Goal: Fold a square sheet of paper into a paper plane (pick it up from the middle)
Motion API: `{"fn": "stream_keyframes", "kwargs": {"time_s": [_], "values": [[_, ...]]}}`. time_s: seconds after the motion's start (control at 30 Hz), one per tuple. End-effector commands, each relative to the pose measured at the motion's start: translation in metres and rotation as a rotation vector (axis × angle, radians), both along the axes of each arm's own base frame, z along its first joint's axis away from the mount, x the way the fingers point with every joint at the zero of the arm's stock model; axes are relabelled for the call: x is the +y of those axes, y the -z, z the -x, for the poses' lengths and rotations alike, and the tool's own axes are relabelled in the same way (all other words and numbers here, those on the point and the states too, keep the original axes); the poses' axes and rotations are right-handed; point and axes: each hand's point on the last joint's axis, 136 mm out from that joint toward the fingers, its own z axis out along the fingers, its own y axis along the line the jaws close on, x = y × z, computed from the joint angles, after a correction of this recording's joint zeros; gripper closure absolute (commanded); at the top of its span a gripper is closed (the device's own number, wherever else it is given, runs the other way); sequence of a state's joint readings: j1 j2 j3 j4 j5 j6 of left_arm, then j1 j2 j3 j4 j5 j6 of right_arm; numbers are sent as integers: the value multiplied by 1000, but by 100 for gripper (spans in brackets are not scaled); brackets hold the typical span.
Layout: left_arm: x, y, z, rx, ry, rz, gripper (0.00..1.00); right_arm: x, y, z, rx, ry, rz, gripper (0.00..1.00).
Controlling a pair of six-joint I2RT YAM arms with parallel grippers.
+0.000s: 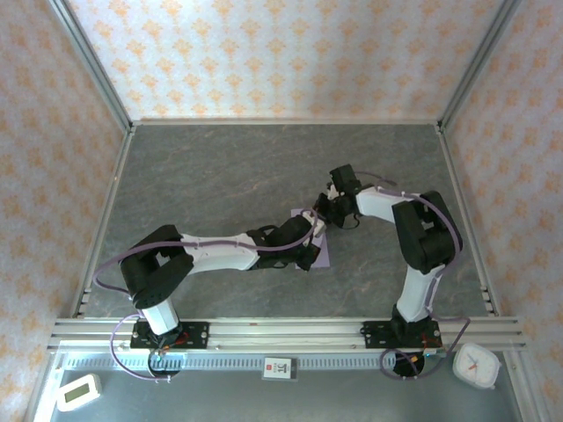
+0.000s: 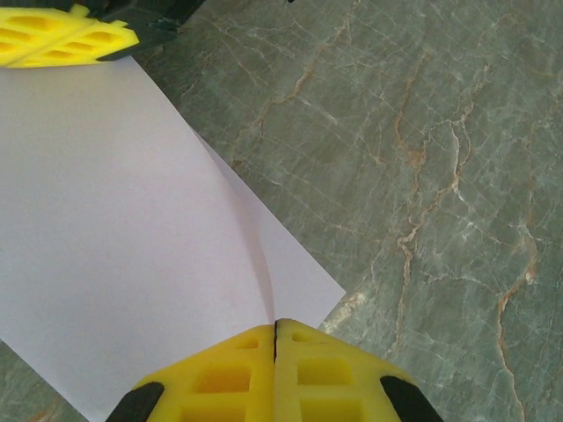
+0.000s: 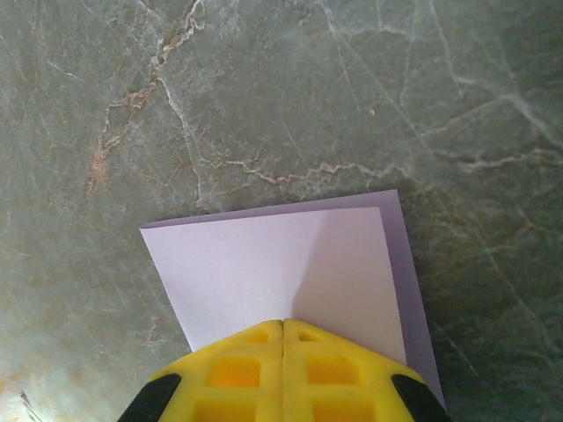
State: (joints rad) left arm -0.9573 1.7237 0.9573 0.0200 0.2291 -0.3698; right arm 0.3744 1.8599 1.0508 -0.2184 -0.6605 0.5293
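The square sheet of paper (image 1: 322,257), lavender, lies on the grey marble table (image 1: 220,167) at mid-table, mostly covered by both wrists. In the right wrist view the paper (image 3: 264,264) lies doubled over, with a lower layer showing along its right edge. A raised ridge runs into my right gripper (image 3: 282,323), which is shut on the paper. In the left wrist view a similar ridge in the paper (image 2: 114,220) runs into my left gripper (image 2: 275,323), also shut on it. The right gripper's yellow fingers (image 2: 62,40) show at the paper's far corner. A paper plane is out of view.
An aluminium rail (image 1: 281,332) carries both arm bases at the near edge. A white timer (image 1: 77,391) and a white clock (image 1: 476,365) lie in front of it. Patterned walls on metal frames enclose the table on three sides.
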Motion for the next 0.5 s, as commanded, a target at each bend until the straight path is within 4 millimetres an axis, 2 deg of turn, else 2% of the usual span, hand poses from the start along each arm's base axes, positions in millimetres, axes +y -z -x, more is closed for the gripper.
{"fn": "stream_keyframes", "kwargs": {"time_s": [0.0, 0.47], "values": [[2, 2, -9, 3, -28, 12, 100, -6, 13, 3, 21, -29, 66, 100], [23, 24, -26, 23, -76, -47, 100, -16, 35, 14, 58, -44, 119, 100]]}}
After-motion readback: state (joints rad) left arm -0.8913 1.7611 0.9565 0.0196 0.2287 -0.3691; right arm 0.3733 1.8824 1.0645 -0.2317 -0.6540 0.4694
